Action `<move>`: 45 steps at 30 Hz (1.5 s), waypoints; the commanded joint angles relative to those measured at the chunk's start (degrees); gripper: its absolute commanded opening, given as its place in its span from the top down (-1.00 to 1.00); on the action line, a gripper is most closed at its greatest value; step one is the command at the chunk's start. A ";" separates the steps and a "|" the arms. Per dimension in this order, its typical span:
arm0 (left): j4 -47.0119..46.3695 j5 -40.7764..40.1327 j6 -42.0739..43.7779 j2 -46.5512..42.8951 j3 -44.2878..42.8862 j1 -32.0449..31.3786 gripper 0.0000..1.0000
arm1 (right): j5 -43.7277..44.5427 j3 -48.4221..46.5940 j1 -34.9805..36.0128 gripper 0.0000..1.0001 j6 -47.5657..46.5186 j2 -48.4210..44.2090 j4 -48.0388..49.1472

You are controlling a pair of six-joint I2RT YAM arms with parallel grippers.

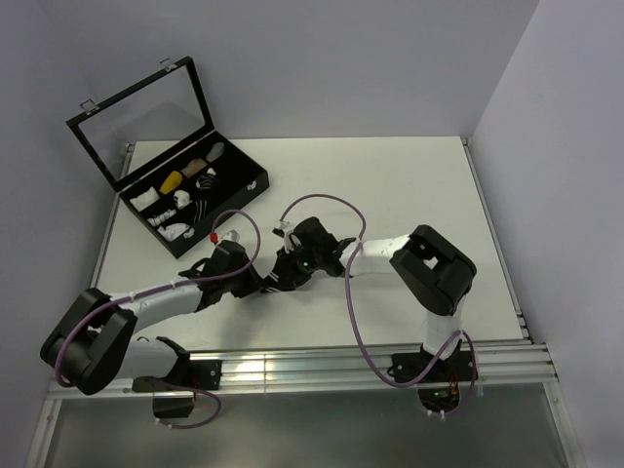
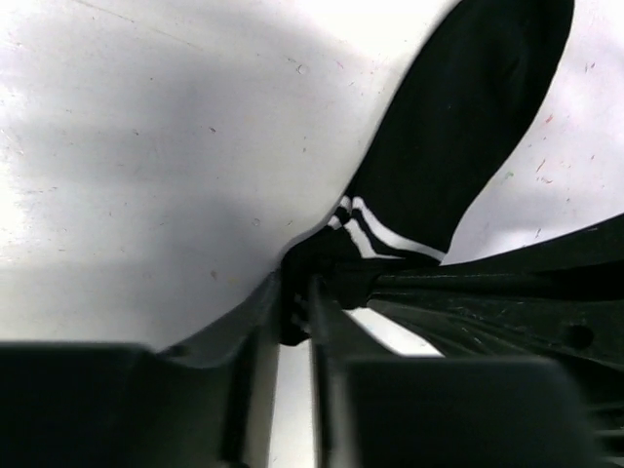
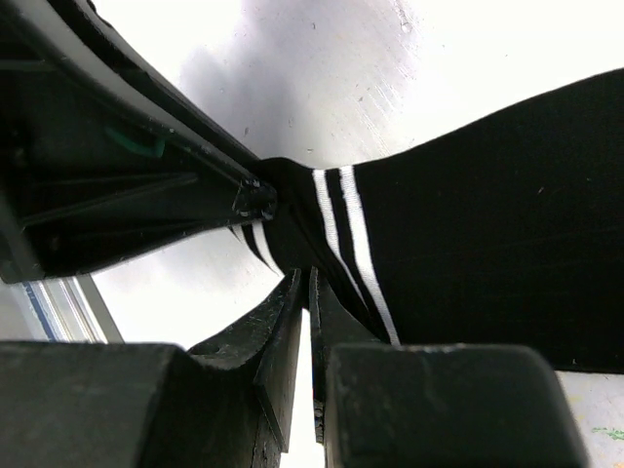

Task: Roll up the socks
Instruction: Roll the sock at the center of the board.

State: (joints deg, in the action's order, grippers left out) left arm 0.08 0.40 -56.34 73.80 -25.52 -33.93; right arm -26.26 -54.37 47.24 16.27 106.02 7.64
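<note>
A black sock [image 2: 458, 127] with thin white stripes [image 2: 382, 230] near the cuff lies on the white table. My left gripper [image 2: 297, 292] is shut on the bunched cuff. The right wrist view shows the same black fabric [image 3: 487, 244] with its stripes [image 3: 336, 219]. My right gripper [image 3: 310, 283] is shut on the cuff edge, right beside the left gripper's fingers [image 3: 127, 185]. In the top view both grippers, left [image 1: 259, 283] and right [image 1: 289, 271], meet tip to tip at the table's near middle and hide the socks. I cannot tell one sock from two.
An open black case [image 1: 249, 185] with a raised clear lid [image 1: 136, 117] stands at the back left, holding small white, yellow and tan rolled bundles [image 1: 175, 200]. The table's near edge is a metal rail [image 1: 322, 366].
</note>
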 commanded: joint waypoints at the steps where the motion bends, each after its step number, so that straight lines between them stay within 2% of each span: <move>1: 1.68 0.30 0.53 0.64 -1.63 0.10 0.61 | 2.27 -0.56 -1.01 0.70 -0.89 0.24 -2.10; 2: 2.03 0.47 0.70 0.73 -1.90 0.10 0.78 | 2.18 0.05 -1.01 0.69 -0.80 -0.71 -1.75; 5: 3.87 0.39 0.88 0.73 -3.48 0.10 0.99 | 3.05 1.63 -0.49 0.65 -1.59 -4.05 -0.79; 10: 7.91 1.09 1.05 1.96 -7.34 0.10 0.99 | 9.11 4.53 2.15 0.32 -5.11 -9.68 0.97; 13: 10.47 1.88 0.79 2.75 -9.19 0.10 0.99 | 12.27 6.55 3.90 0.21 -6.86 -12.32 2.73; 21: 14.86 3.55 0.00 5.65 -12.18 0.18 0.99 | 19.93 8.49 9.09 0.16 -11.43 -14.35 5.11; 38: 16.53 7.77 0.09 6.53 -13.15 1.85 0.99 | 26.09 5.24 12.52 0.14 -15.22 -6.26 2.56; 45: 15.83 12.69 0.35 5.83 -12.45 4.66 0.99 | 28.98 4.18 13.84 0.13 -17.22 -3.72 0.89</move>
State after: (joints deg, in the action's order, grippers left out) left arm 16.05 9.41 -56.58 80.53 -36.99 -30.33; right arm -0.36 -48.93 59.94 1.50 99.98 10.22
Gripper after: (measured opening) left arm 0.013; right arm 0.434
